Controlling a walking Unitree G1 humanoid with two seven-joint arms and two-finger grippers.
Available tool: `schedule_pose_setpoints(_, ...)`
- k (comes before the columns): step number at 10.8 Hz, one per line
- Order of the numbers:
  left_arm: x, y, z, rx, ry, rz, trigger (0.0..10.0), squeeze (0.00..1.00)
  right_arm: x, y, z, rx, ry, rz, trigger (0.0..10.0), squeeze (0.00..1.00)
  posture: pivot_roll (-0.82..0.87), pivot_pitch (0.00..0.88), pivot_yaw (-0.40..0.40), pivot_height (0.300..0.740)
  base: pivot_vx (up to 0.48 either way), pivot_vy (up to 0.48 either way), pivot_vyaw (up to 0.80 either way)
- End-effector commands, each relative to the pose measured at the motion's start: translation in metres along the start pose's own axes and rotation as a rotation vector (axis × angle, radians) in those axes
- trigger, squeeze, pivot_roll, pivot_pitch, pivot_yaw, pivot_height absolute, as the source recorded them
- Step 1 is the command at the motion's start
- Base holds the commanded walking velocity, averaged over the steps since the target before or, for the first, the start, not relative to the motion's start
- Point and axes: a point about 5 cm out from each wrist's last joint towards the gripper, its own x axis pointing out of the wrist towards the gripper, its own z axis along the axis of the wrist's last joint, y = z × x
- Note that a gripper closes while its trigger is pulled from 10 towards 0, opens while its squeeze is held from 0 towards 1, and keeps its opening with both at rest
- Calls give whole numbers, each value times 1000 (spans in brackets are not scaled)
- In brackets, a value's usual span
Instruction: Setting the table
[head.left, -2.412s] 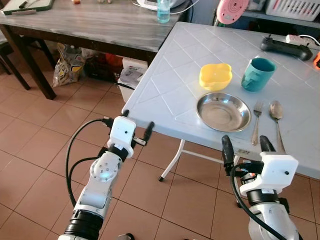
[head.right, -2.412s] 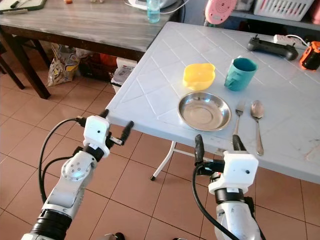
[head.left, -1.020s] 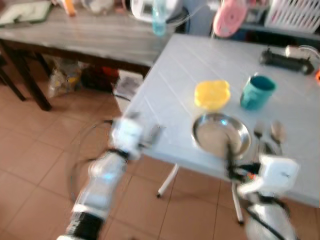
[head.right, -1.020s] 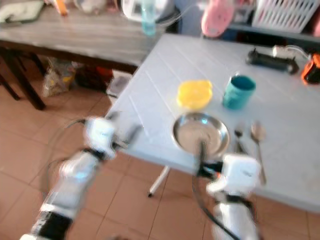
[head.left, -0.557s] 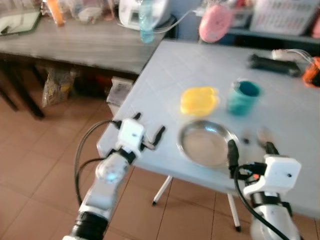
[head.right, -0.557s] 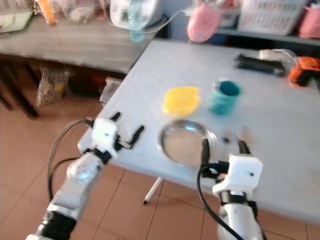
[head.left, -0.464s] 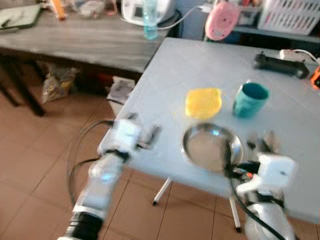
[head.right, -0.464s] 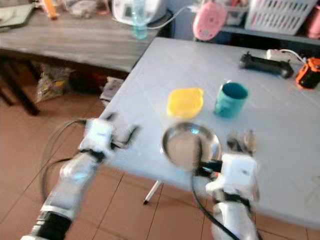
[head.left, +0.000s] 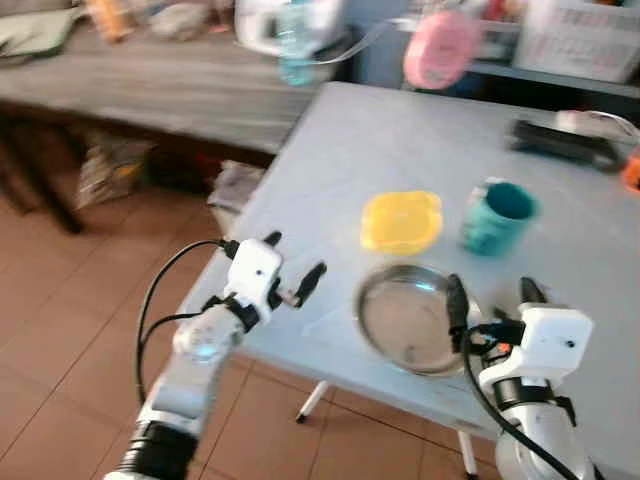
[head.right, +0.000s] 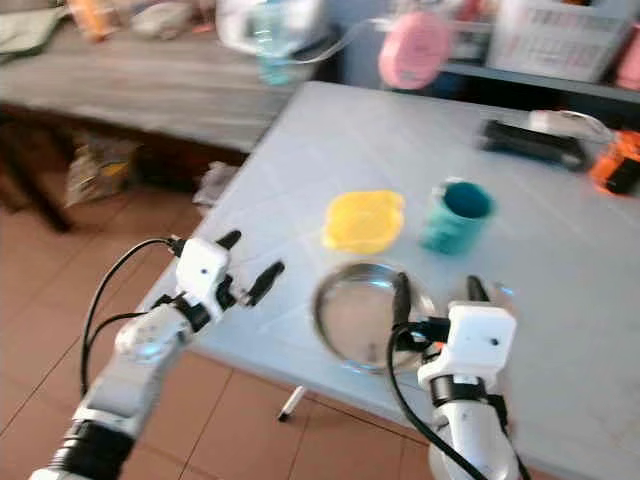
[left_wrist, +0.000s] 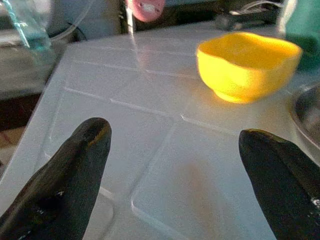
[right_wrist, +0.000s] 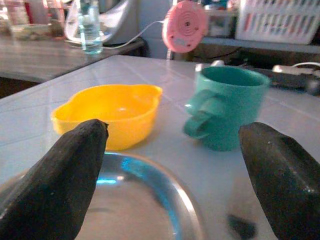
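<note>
White table ahead, head views blurred. Steel plate near front edge, yellow bowl and teal mug just behind: setting mostly laid, I judge. Left gripper spread at table corner; right gripper spread over plate, both empty.

Two silver arms end in white, boxy wrist housings, each carrying a pair of long black fingers. On the left arm, a round joint cap shows a pale bluish spot, perhaps a light, though blur makes it hard to confirm, and a black band rings the forearm. Black cables loop beside the left arm and curve along the right arm, where small red-orange wiring shows at the wrist.
</note>
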Motion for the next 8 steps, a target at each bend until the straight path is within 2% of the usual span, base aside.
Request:
schedule_pose_setpoints(1, -1, -3, 4, -9, 1, -73, 10000, 0, -3, 0, 1, 15, 13, -3, 10000, 0, 34, 139, 9, 740, 0, 0, 0)
schedule_pose_setpoints(3, -6, -1, 6, -12, 43, -204, 10000, 0, -6, 0, 0, 64, 47, -22, 10000, 0, 37, 144, 7, 740, 0, 0, 0)
schedule_pose_setpoints(4, -8, 3, 5, 5, 47, -231, 10000, 0, -6, -1, 1, 80, 47, -43, 10000, 0, 38, 146, 9, 740, 0, 0, 0)
schedule_pose_setpoints(6, -11, 3, 5, -22, 54, -294, 10000, 0, -5, -1, 0, 78, 57, -65, 10000, 0, 37, 143, 15, 740, 0, 0, 0)
schedule_pose_setpoints(7, -12, 2, 6, -31, 56, -319, 10000, 0, -4, -1, 2, 67, 56, -70, 10000, 0, 36, 144, 15, 740, 0, 0, 0)
schedule_pose_setpoints(8, -13, -2, 7, -47, 56, -370, 10000, 0, -4, -4, -1, -6, 81, -84, 10000, 0, 31, 141, 16, 740, 0, 0, 0)
